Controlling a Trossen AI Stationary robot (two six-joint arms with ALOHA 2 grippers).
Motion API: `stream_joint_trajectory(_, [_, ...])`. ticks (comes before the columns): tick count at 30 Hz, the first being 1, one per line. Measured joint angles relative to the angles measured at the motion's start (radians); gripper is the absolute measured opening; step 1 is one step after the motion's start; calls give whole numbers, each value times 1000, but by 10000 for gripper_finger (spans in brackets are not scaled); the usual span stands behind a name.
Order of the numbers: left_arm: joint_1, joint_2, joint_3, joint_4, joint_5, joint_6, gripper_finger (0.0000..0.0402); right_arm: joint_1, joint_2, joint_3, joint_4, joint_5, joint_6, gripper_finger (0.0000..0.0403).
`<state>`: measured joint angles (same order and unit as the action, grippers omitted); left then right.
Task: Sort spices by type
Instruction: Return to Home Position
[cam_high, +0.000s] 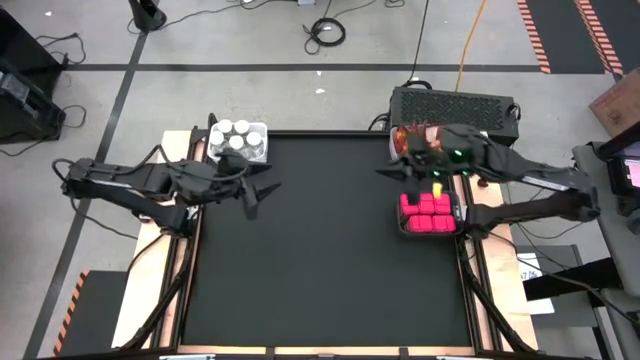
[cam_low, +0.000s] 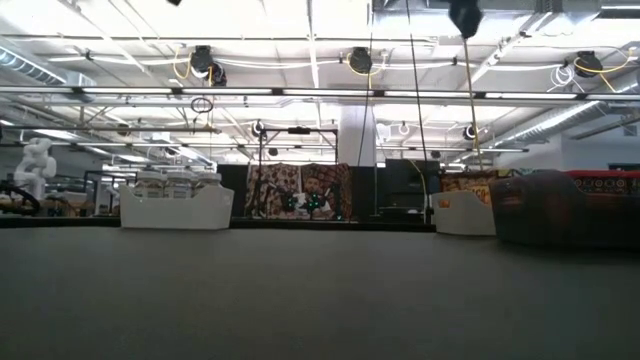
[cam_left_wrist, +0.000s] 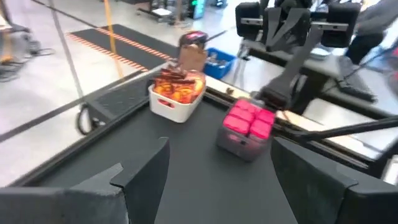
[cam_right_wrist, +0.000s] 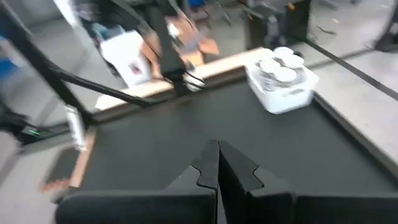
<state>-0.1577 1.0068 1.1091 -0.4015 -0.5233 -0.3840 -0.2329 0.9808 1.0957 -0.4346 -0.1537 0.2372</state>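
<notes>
Since every spice already sits with its own kind, you can call the sorting done, and both arms hang above the big flat black desk (cam_high: 320, 280).

Your left pincer (cam_left_wrist: 220, 149) is by the left edge, fingers spread wide, holding nothing. Your right pincer (cam_right_wrist: 217, 158) is by the right edge, clenched on nothing.

The small clear white-capped jars (cam_high: 238, 138) fill a white plastic bin (cam_right_wrist: 286, 99) at the far left. At the far right, crinkly orange sachets (cam_left_wrist: 179, 87) fill another white bin (cam_left_wrist: 174, 111). Bright pink cube boxes (cam_high: 428, 210) fill the dark see-through bin (cam_left_wrist: 239, 144) just beside it.

Around the desk is grey floor (cam_high: 250, 40) with black cables (cam_high: 325, 30).
</notes>
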Motion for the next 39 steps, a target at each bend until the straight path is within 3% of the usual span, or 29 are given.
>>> stream_joint_trajectory(7, [5, -284, -247, 172, 51, 21, 283, 106, -237, -236, 198, 23, 147, 0])
stream_joint_trajectory(13, [45, -511, -503, 348, 132, -5, 283, 130, -419, -458, 418, 77, 206, 0])
stream_joint_trajectory(21, [97, -729, -722, 394, 180, -102, 283, 121, -647, -654, 448, 71, 240, 0])
stream_joint_trajectory(26, [108, -816, -813, 407, 187, -155, 283, 121, -790, -770, 472, 73, 283, 0])
stream_joint_trajectory(32, [126, -868, -935, 561, 189, -187, 283, 106, -925, -949, 470, 73, 402, 0])
stream_joint_trajectory(39, [150, -882, -1039, 689, 198, -243, 283, 59, -978, -1083, 555, 9, 461, 0])
